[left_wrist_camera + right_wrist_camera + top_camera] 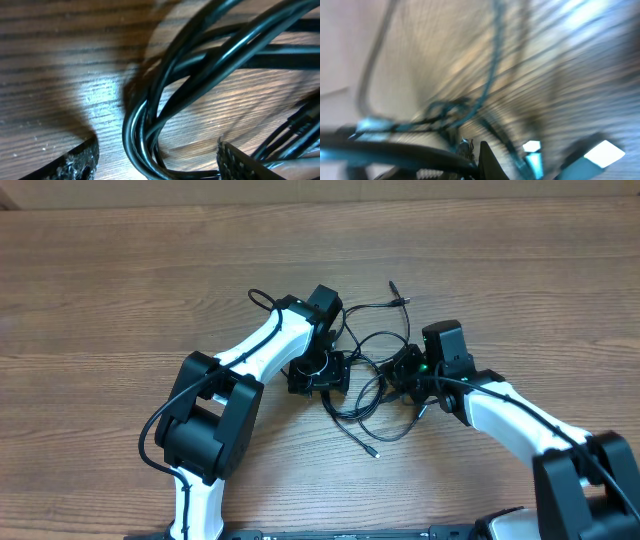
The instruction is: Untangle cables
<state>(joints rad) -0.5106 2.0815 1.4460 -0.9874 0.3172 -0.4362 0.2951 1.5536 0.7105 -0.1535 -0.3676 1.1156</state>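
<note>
Close above the wooden table point(45, 60), the left wrist view shows the cables point(144, 125) looping between the left gripper's point(159, 159) parted fingers. Only overhead shows the tangle lying between both arms, with the right gripper point(408, 372) at its edge, fingers together. The right wrist view is blurred.

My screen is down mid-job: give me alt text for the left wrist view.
Several glossy black cables cross and bend into a tight loop that sits between the two spread fingers of the open left tool. The wood-grain table lies beneath.
</note>
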